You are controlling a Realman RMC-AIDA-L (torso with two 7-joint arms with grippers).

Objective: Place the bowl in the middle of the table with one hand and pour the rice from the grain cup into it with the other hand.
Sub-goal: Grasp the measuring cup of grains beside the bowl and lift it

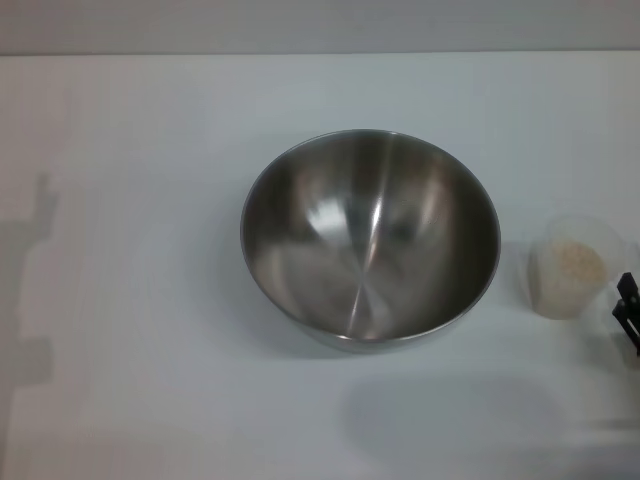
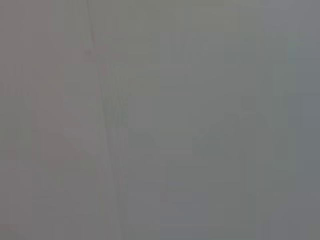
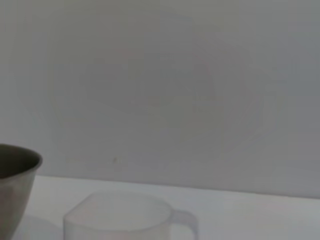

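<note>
The steel bowl (image 1: pixel 370 240) stands upright and empty near the middle of the white table (image 1: pixel 130 300). The clear grain cup (image 1: pixel 570 265) stands to its right, with off-white rice (image 1: pixel 578 266) inside. My right gripper (image 1: pixel 628 312) shows only as a black tip at the right edge, just right of the cup and apart from it. In the right wrist view the cup (image 3: pixel 125 220) with its handle is close ahead, and the bowl's rim (image 3: pixel 17 172) is beside it. My left gripper is out of view; the left wrist view shows only a blank grey surface.
The table's far edge (image 1: pixel 320 53) meets a grey wall. Arm shadows fall on the table at the left (image 1: pixel 35 270) and below the bowl (image 1: pixel 450 415).
</note>
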